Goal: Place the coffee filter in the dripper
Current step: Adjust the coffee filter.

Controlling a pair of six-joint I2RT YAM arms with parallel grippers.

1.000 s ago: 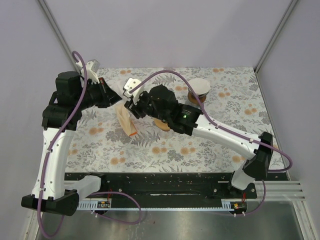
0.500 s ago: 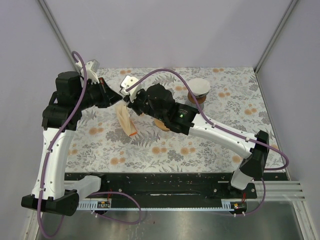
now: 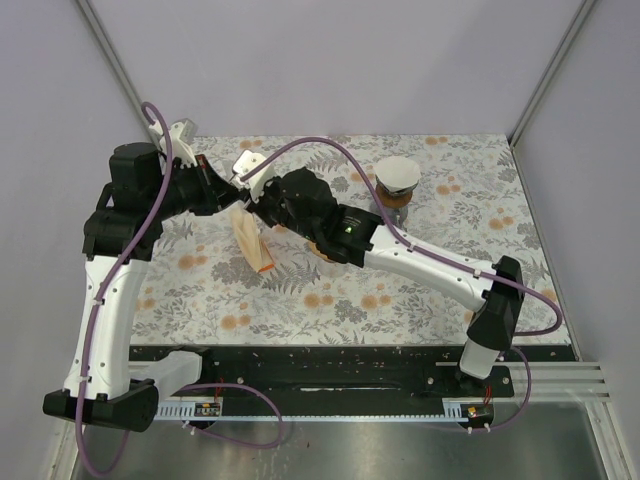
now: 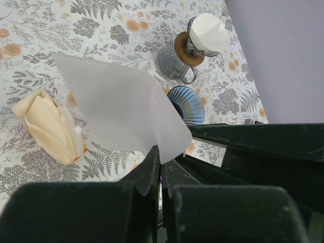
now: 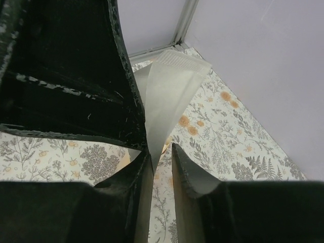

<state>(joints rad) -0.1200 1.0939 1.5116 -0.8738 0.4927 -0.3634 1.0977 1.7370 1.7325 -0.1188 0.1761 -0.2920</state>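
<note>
Left pincer (image 4: 161,158) pinches coffee filter (image 4: 119,106); far dripper (image 4: 191,46) holds paper (image 4: 208,31).

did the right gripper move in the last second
Yes: the right gripper shifted left, farther from the far dripper lined with a white paper filter.

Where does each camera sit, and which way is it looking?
Top: above and behind, looking down at the table; both arms show.
Left wrist: looks along the left gripper at the filter and dripper.
Right wrist: looks past the right gripper toward the back corner.
Both wrist views share the filter.
</note>
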